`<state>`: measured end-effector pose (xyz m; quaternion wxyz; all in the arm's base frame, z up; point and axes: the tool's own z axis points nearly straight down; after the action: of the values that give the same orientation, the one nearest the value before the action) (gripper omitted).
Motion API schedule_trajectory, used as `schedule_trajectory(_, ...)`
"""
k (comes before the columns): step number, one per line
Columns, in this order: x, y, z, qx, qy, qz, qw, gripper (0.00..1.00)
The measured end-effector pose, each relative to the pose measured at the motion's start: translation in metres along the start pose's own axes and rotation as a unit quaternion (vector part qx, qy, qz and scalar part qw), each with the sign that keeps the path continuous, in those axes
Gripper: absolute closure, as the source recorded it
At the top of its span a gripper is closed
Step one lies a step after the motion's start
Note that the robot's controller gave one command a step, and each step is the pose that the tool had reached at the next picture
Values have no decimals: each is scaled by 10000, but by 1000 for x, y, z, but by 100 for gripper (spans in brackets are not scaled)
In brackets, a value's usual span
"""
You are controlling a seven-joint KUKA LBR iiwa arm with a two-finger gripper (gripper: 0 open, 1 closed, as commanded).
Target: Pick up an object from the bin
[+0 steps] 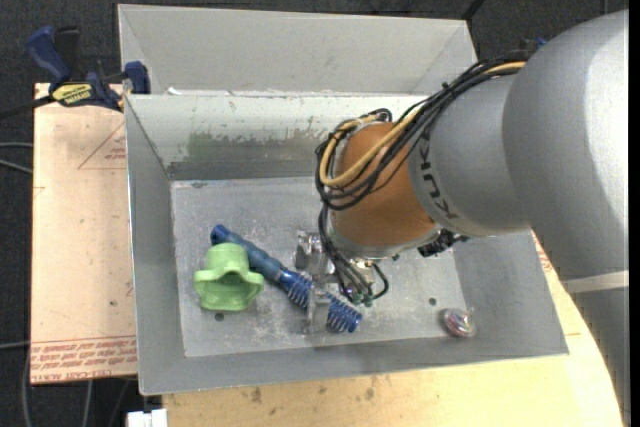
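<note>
My gripper (318, 295) is low over the front middle of the bin floor, under the orange wrist cover. A blue brush (262, 265) lies slanted through the gripper, handle to the left and bristle end sticking out to the right. A light green, flared plastic piece (228, 279) rests against the brush handle at the left.
A small round pinkish-silver thing (457, 322) lies near the front right corner of the bin. The arm and its cables cover the right half of the bin.
</note>
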<state>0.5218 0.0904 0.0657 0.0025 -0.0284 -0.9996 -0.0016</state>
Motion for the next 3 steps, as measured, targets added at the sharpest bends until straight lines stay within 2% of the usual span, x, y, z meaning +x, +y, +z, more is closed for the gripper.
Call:
schedule_trajectory(1, 0, 0, 0, -9, -2, 6, 10000, 0)
schedule_trajectory(2, -2, 0, -1, -12, -19, 8, 10000, 100)
schedule_trajectory(3, -2, 1, -38, 5, -41, 4, 10000, 100)
